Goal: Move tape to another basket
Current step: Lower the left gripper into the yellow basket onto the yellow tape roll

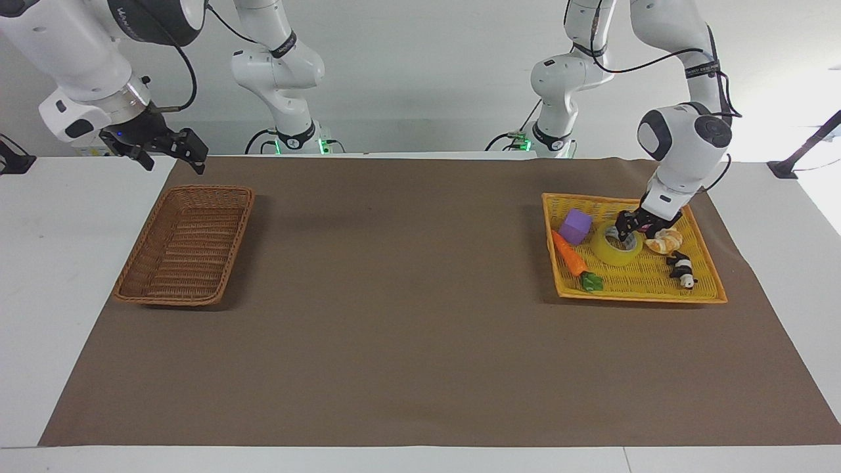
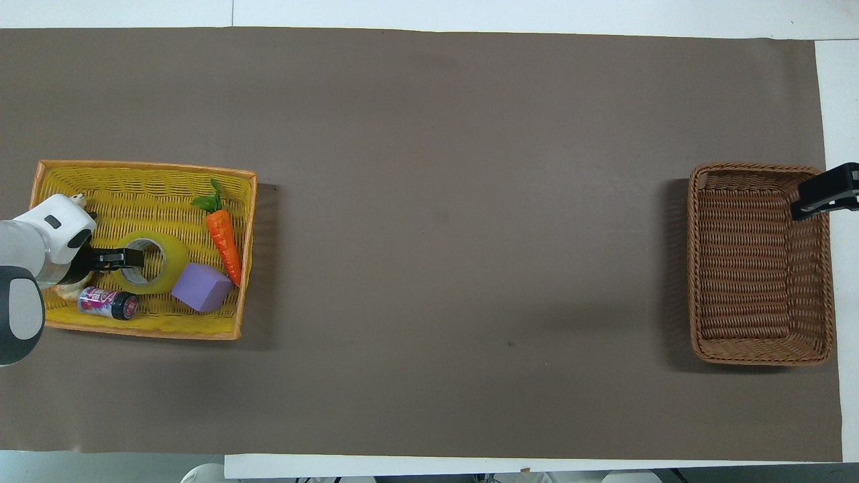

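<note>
The yellow tape (image 1: 614,253) lies flat in the yellow-orange woven tray (image 1: 640,293) at the left arm's end of the table; it also shows in the overhead view (image 2: 172,259). My left gripper (image 1: 629,231) is down at the tape's rim, open, with its fingertips at the roll's wall and core; it also shows in the overhead view (image 2: 131,258). The brown wicker basket (image 1: 187,244) stands empty at the right arm's end. My right gripper (image 1: 169,159) waits open in the air over that basket's outer rim (image 2: 823,193).
In the tray around the tape lie a purple block (image 1: 575,226), a toy carrot (image 1: 569,254), a croissant (image 1: 665,242), a small panda figure (image 1: 682,269) and a small can (image 2: 107,303). A brown mat (image 1: 407,315) covers the table between tray and basket.
</note>
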